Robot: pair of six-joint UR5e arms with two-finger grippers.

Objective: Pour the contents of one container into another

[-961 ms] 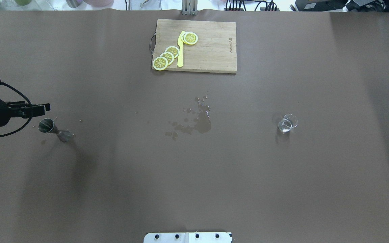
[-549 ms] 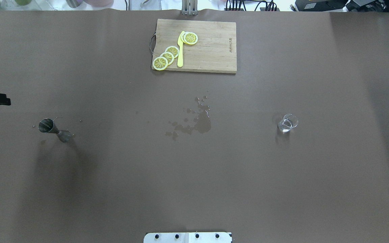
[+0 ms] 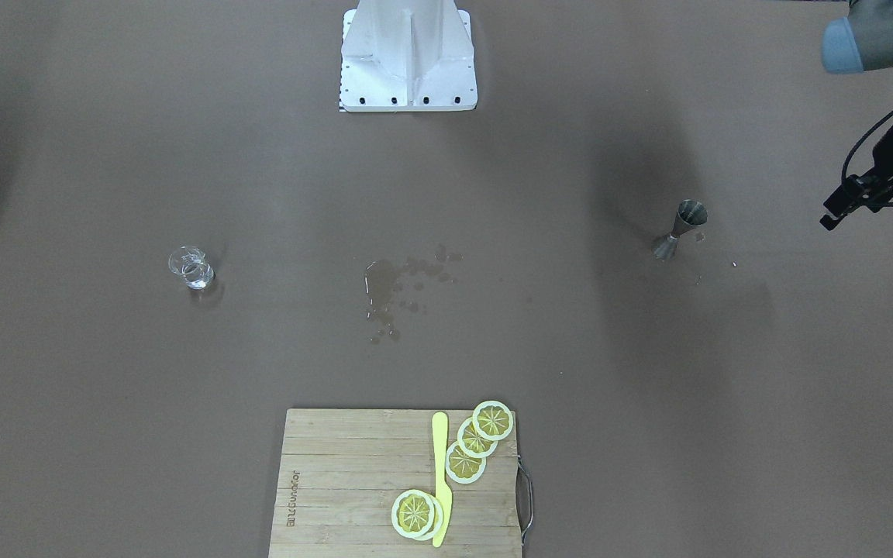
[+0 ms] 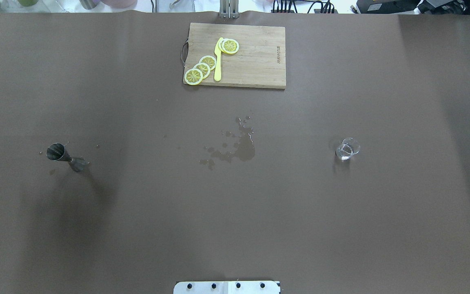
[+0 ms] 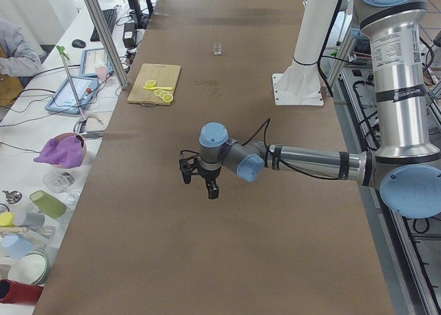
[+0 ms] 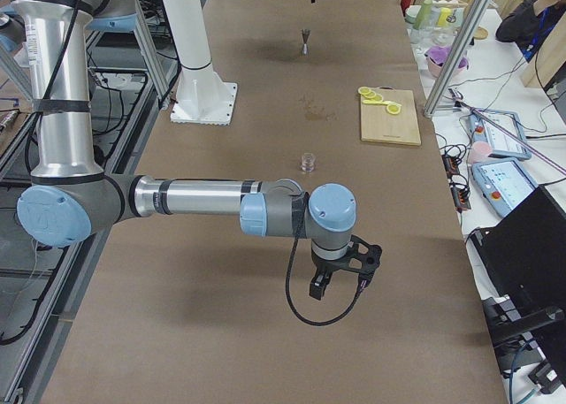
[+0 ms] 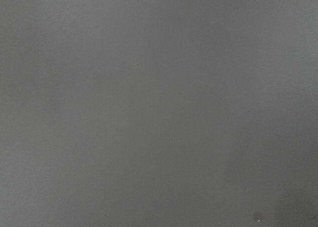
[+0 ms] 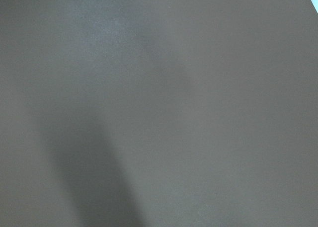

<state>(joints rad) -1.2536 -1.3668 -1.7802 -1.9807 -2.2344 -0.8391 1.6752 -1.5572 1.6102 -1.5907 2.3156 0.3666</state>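
Jigger stands upright on the desk on the robot's left side, long axis vertical, one cup mouth uppermost. The left gripper hangs outboard of it, near but apart; the jigger lies inboard of the jaws, toward desk centre. Jaws are spread and empty, forearm near level, wrist bent down. The glass beaker sits well apart on the right side, beyond a spill. The right gripper is nearer it; its jaws are open and empty.
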